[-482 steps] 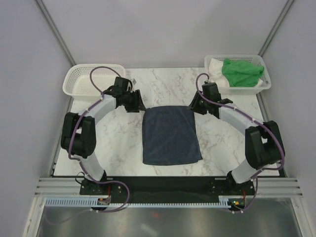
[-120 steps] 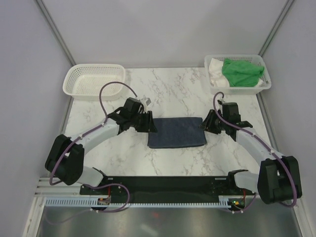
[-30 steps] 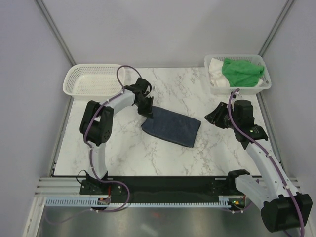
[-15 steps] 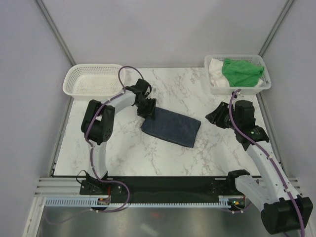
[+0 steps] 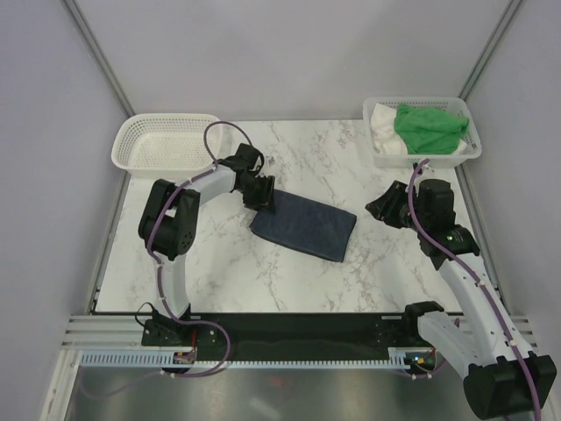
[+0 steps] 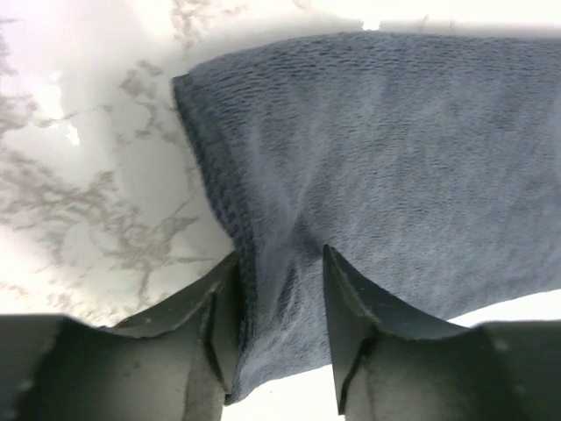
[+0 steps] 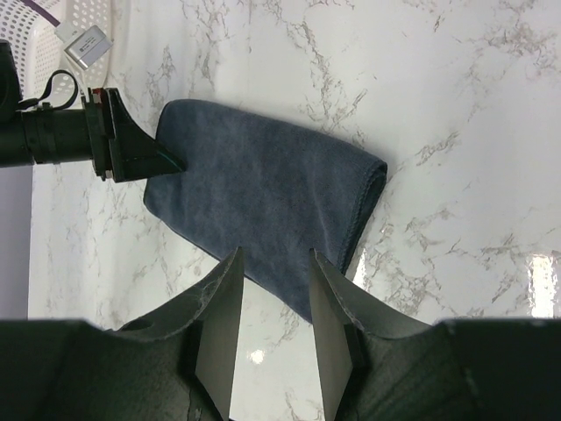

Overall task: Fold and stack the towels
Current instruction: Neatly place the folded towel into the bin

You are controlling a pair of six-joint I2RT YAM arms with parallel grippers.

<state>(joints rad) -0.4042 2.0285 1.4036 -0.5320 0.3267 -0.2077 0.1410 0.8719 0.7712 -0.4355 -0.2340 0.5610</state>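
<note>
On the white marble tabletop (image 5: 219, 263), the left gripper (image 6: 281, 261), jaws parted, straddles the edge of a folded dark navy cloth towel (image 5: 305, 226), while the right gripper (image 7: 277, 256) hovers empty, jaws apart.

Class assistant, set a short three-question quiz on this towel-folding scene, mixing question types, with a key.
1. True or false: the navy towel lies in a basket.
2. What sits in the far right basket? A green towel and white towel; B navy towel only; C nothing.
3. Which gripper has its fingers at the navy towel's edge?
Key: 1 false, it lies on the table; 2 A; 3 left gripper.
</note>
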